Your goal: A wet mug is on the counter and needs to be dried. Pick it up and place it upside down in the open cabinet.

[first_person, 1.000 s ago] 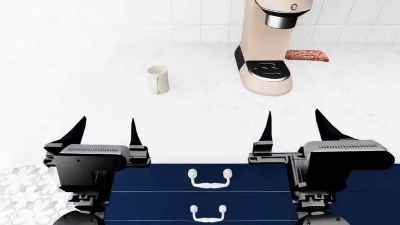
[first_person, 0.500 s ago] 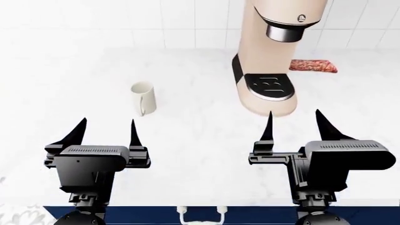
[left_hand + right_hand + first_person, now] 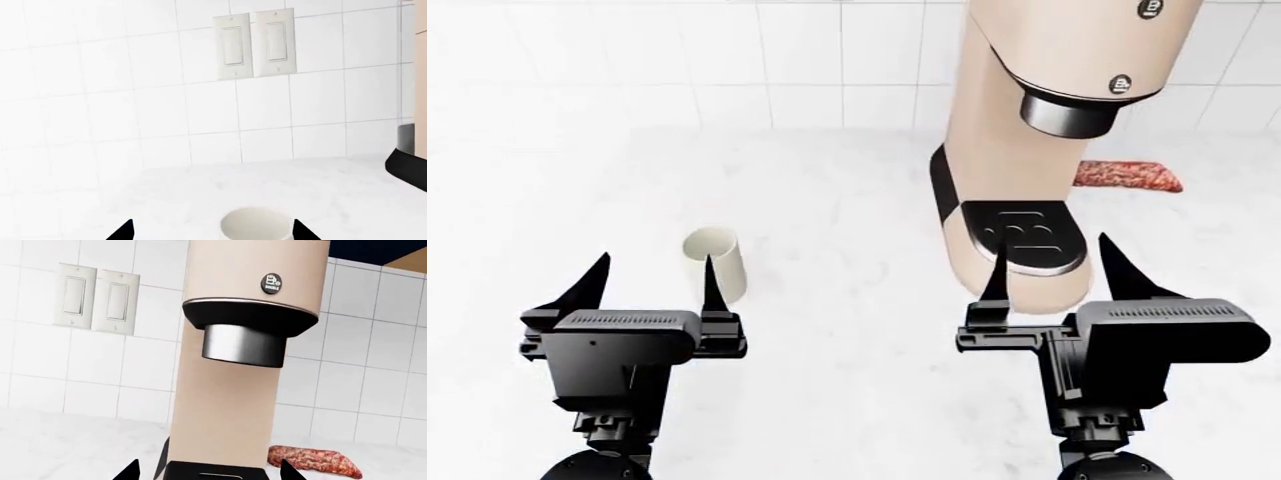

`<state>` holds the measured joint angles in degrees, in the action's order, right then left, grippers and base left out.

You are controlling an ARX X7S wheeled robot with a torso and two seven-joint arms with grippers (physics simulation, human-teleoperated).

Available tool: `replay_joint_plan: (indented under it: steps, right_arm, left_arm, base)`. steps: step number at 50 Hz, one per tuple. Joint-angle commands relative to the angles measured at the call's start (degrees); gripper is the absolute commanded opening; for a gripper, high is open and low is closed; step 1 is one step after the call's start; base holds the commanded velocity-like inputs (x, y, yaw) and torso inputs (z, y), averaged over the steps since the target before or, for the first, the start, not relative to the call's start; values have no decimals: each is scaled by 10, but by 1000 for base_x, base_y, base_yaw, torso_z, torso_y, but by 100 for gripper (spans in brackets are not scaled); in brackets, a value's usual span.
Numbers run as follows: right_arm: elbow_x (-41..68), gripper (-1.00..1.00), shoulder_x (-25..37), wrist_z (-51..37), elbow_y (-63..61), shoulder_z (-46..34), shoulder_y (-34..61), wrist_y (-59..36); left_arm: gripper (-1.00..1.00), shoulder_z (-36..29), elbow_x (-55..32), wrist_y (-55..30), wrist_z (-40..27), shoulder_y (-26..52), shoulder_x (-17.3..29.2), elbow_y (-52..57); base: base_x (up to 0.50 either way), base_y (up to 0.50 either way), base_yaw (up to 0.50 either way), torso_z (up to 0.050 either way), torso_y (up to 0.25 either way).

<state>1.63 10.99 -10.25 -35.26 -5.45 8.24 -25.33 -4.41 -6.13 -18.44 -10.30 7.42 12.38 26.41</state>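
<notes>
Head view: the mug [image 3: 718,262] stood upright on the counter [image 3: 827,400], mouth up, just ahead of the left gripper [image 3: 654,275] and partly behind its inner fingertip.
Mug handle: not discernible in any current view.
Left gripper: both pointed fingers spread wide, nothing held; it hung over the counter short of the mug.
Right gripper [image 3: 1052,268]: fingers likewise spread wide and empty, directly in front of the coffee machine's drip tray [image 3: 1025,236].
Coffee machine [image 3: 1034,120]: beige body with dark spout, standing on the counter to the right of the mug, well apart from it.
Red-brown item [image 3: 1128,175]: lay on the counter to the right of the machine, near the tiled wall; identity unclear.
Left wrist view: the mug's [image 3: 257,229] open rim sat between the two fingertips, closer to one of them; contact could not be confirmed.
Wall: white tiles carrying a double light switch [image 3: 254,44].
Right wrist view: the machine's [image 3: 240,340] column filled the centre, with the red-brown item [image 3: 313,460] beside its base.
Cabinet: not in view.
</notes>
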Motion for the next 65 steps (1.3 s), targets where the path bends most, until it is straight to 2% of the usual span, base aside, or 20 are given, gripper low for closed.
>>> replay_joint_plan:
  steps: [1, 6, 10, 15, 30, 40, 53, 65]
  right_arm:
    - [3, 100, 5, -2, -6, -5, 2, -4]
    - [3, 100, 6, -4, -17, -10, 9, -23]
    - [4, 100, 8, -4, -35, -14, 20, -51]
    - [5, 100, 11, -3, -40, -17, 25, -59]
    - [8, 100, 17, -7, -41, -22, 26, -61]
    - [10, 100, 20, -9, -40, -28, 24, -60]
    - [13, 100, 21, -14, -46, -33, 19, -59]
    - [15, 100, 24, -18, -49, -38, 19, -61]
  left_arm:
    - [100, -2, -2, -3, -4, 1, 4, 3]
    - [100, 8, -15, -44, -12, 10, 4, 33]
    - [100, 18, -35, -157, -16, 51, 22, 93]
    - [100, 31, -68, -275, -10, 122, 36, 108]
    - [100, -8, -109, -363, 52, 192, 66, 44]
    - [100, 2, -127, -349, 85, 184, 86, 29]
    - [100, -2, -106, -237, 106, 162, 80, -87]
    - [100, -5, -92, -198, 104, 149, 79, -135]
  base:
    - [0, 0, 0, 0, 0]
    - [0, 0, 0, 0, 0]
    - [0, 0, 0, 0, 0]
    - [0, 0, 0, 0, 0]
    - [0, 0, 0, 0, 0]
    - [0, 0, 0, 0, 0]
    - [0, 0, 0, 0, 0]
    - [0, 0, 0, 0, 0]
